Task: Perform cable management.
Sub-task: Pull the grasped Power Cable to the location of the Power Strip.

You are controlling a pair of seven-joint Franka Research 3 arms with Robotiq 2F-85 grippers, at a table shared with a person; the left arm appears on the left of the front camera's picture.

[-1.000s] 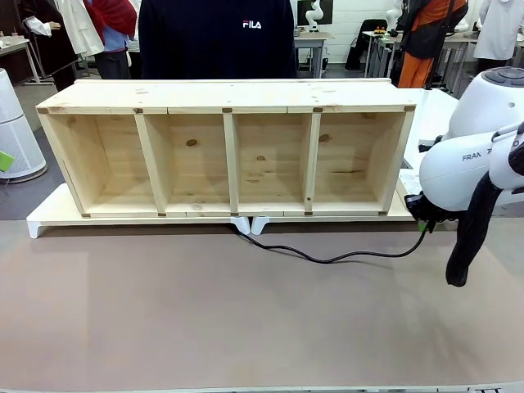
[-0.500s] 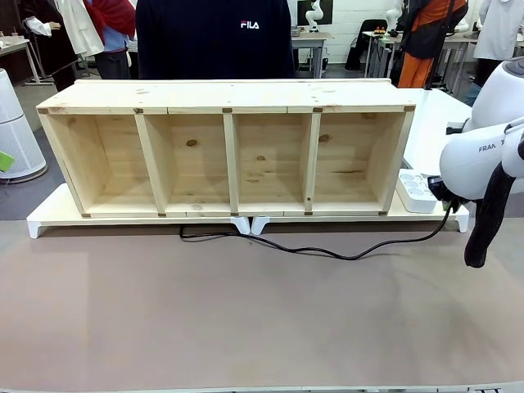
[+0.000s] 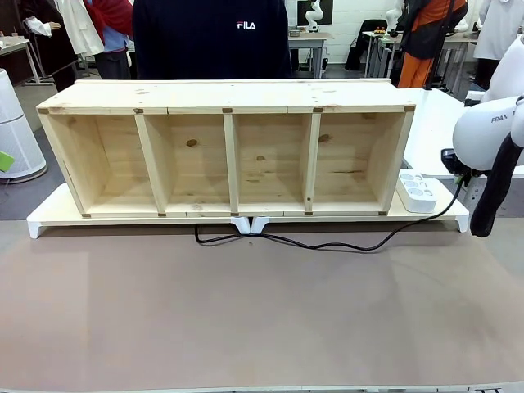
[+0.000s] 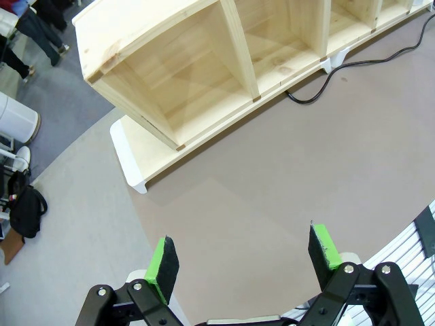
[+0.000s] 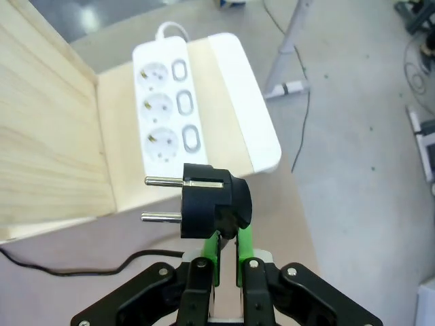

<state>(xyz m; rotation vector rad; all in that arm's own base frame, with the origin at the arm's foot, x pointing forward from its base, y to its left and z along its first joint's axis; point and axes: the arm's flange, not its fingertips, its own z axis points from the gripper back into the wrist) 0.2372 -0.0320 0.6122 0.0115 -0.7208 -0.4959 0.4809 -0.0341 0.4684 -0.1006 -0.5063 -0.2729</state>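
The brown tabletop (image 3: pixel 246 319) lies broad and bare in front, and the left gripper (image 4: pixel 243 255) hangs above it with jaws wide apart, holding nothing. The cable (image 3: pixel 327 246) runs slack along the front edge of the white base (image 3: pixel 49 214) under the wooden shelf (image 3: pixel 229 147). At the right end, the right gripper (image 5: pixel 228 238) is clamped tight on the plug (image 5: pixel 214 200), seemingly just clear of the power strip (image 5: pixel 163 112). Beyond, a person's dark top (image 3: pixel 213 41) reads "FILA".

Before shelf (image 3: pixel 229 98) — cable (image 3: pixel 327 246); right of it, strip (image 3: pixel 416 191)
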